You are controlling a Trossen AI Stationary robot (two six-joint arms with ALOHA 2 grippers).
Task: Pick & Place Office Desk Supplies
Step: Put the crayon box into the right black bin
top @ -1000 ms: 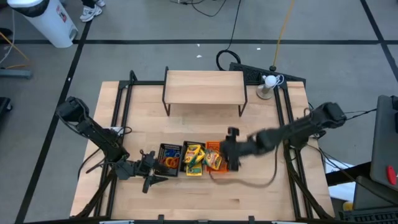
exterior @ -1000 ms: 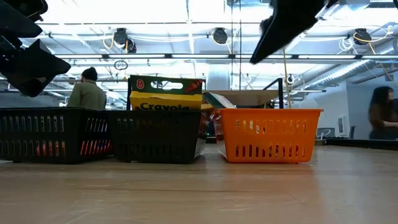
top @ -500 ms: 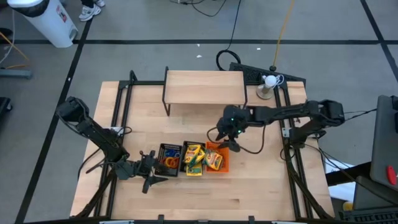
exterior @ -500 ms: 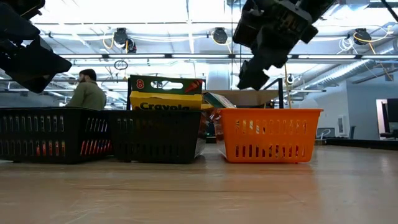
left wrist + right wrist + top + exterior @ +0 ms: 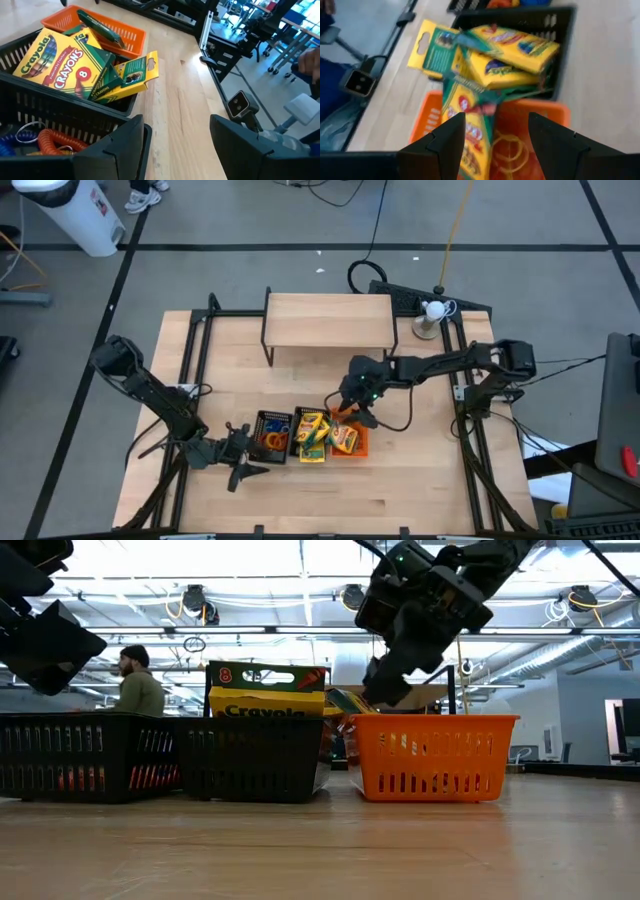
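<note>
- Swinging back over the trays within the past second, the right gripper [image 5: 358, 402] now hangs above the far edge of the orange mesh tray [image 5: 350, 438]; a second ago it reached across that tray's right side, then lifted away toward the shelf before drifting left to its present spot.
- Its fingers [image 5: 451, 142] stand apart with nothing between them, as the right wrist view shows, looking down on the crayon boxes [image 5: 495, 60].
- Left gripper [image 5: 243, 455] waits unmoved at the near left of the table, just beside the left black mesh tray [image 5: 270, 435], jaws spread wide and empty in its wrist view.
- Three mesh trays sit touching in a row at the table's middle front: two black ones on the left and centre, the orange one on the right.
- Yellow-and-green crayon boxes lie heaped in the middle black tray [image 5: 75, 112] and spill toward the orange one; one box [image 5: 267, 690] stands upright above the rim in the low view.
- Coiled plastic key-ring cords, orange and blue, rest in the left black tray.
- Behind the trays stands the light wooden shelf [image 5: 328, 320]; a white ball on a stand [image 5: 432, 312] sits at the table's far right corner.
- A person [image 5: 137, 685] is seen in the room beyond.
</note>
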